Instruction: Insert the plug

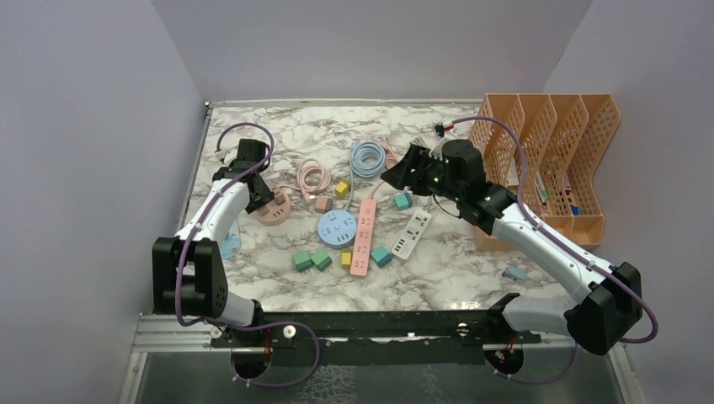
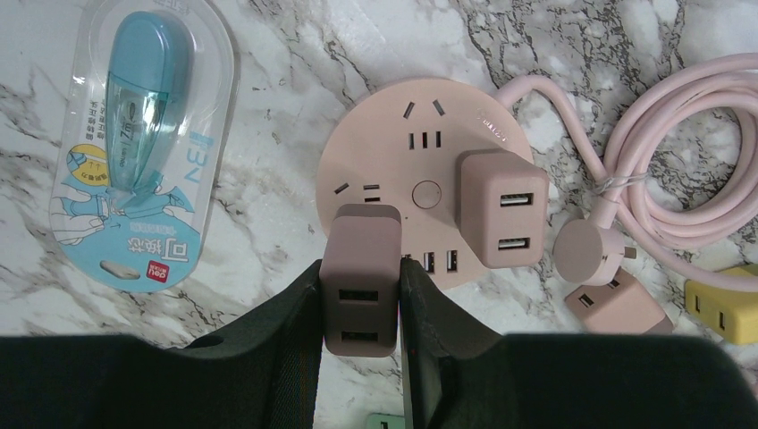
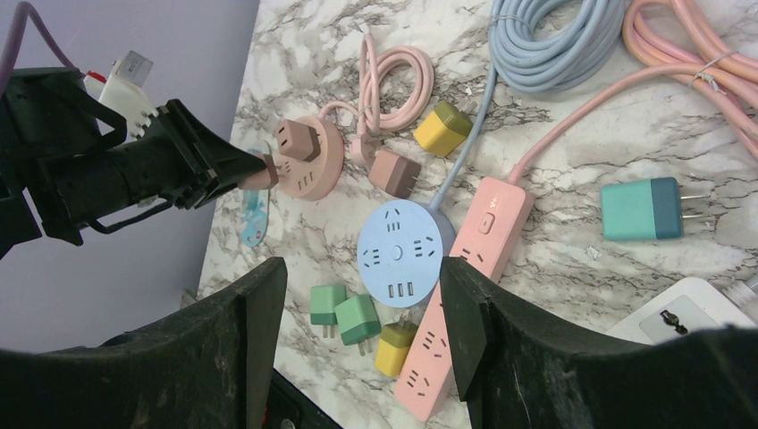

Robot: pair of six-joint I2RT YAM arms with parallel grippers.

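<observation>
My left gripper [image 2: 360,299] is shut on a mauve two-port USB charger plug [image 2: 360,268], its fingers [image 2: 286,331] pressed to both sides. The plug sits over the near edge of the round pink socket hub [image 2: 393,143]; its prongs are hidden, so I cannot tell whether they are in a socket. A second mauve charger [image 2: 501,219] stands plugged into the hub. In the top view the left gripper [image 1: 268,200] is at the hub [image 1: 276,214] on the left. My right gripper [image 3: 362,313] hangs open and empty above the table's middle [image 1: 396,175].
A packaged correction tape [image 2: 134,134] lies left of the hub, with a coiled pink cable [image 2: 679,170] and loose mauve plug [image 2: 617,304] to its right. A blue round strip [image 1: 337,227], pink bar strip [image 1: 364,236], white strip [image 1: 412,234] and loose green and yellow plugs fill the centre. Orange file racks [image 1: 556,160] stand right.
</observation>
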